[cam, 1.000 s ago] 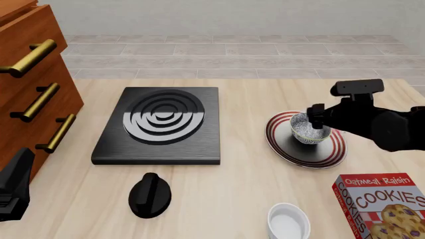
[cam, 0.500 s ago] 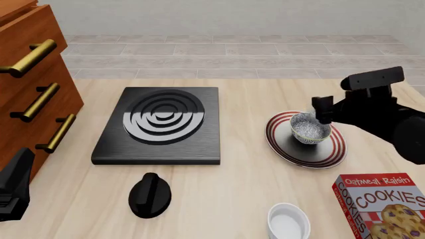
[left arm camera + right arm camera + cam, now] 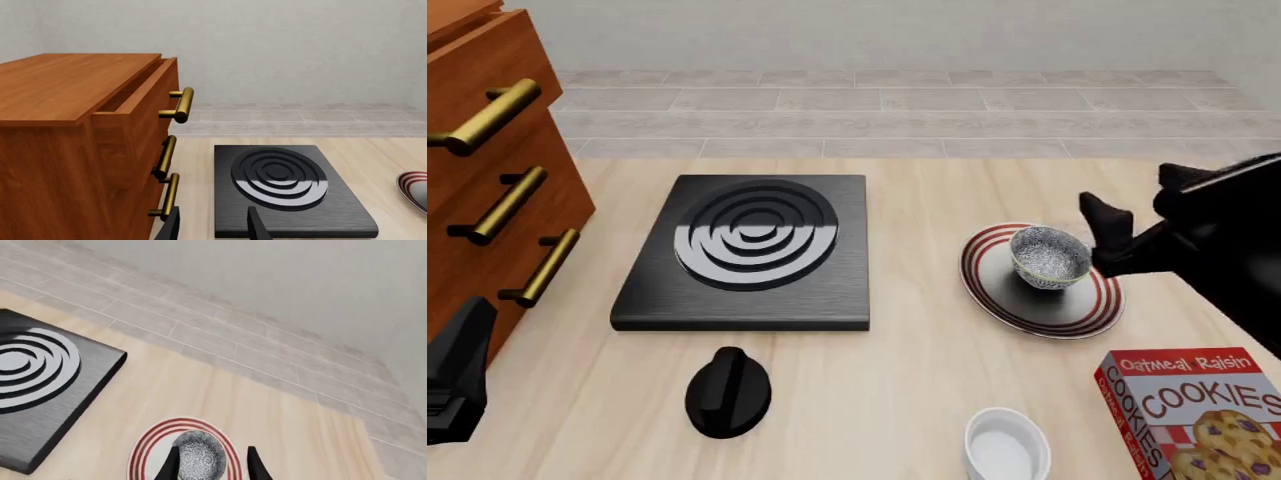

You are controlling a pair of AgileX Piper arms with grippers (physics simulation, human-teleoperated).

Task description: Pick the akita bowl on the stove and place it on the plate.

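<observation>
Since a second ago, the right gripper [image 3: 1108,232] has pulled up and back toward the right edge of the desk, leaving the small speckled akita bowl [image 3: 1049,256] with its pale rim alone on the round white plate with red concentric stripes [image 3: 1012,302]. A second ago its fingers stood at the bowl's rim; now they are spread apart and empty, clear of the bowl, with the bowl showing between and beyond the fingertips in the right wrist view [image 3: 198,460].

The bowl sits upright near the middle of the plate, and the flat square black stove with glossy rings [image 3: 747,251] is bare. By my reading, the placing is done and only the retreat remains.

The left gripper [image 3: 212,226] hangs low at the near left corner of the desk beside the brown wooden drawer cabinet with brass handles [image 3: 481,180], fingers parted and holding nothing.

Were the bowl to be taken up again, I judge it stiff, light and probably glazed and slippery, likely to chip if dropped. The pale rim is the place to pinch, one finger inside and one outside, since the rounded dark wall offers little purchase.

A black round knob [image 3: 729,392], a plain white cup [image 3: 1008,448] and a red cookie box [image 3: 1201,414] lie along the near edge.
</observation>
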